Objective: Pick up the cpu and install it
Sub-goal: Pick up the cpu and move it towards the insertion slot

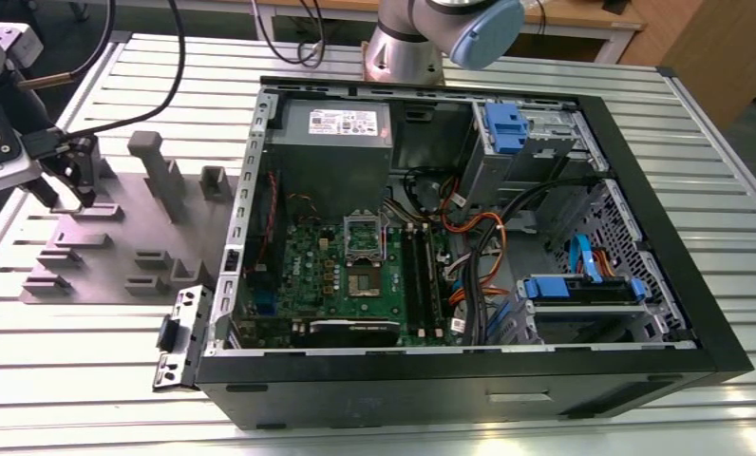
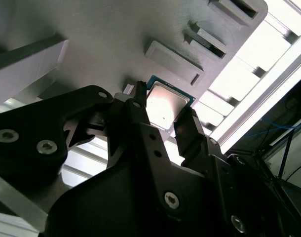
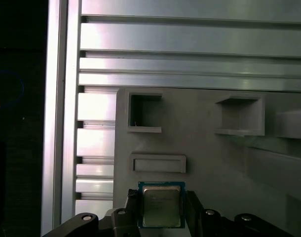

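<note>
At the exterior view's left, the black two-fingered gripper (image 1: 71,195) hangs low over a grey moulded plastic fixture plate (image 1: 112,256) lying on the ribbed aluminium table (image 1: 100,342). In both wrist views the small flat square cpu (image 2: 166,104) (image 3: 161,206), silver-grey on top with a thin blue rim, sits between the fingers (image 2: 190,129) (image 3: 132,205), which press against two opposite edges (whether it is clear of the plate I cannot tell). At the exterior view's centre and right stands the open black computer case (image 1: 480,385), its green motherboard (image 1: 321,271) exposed.
</note>
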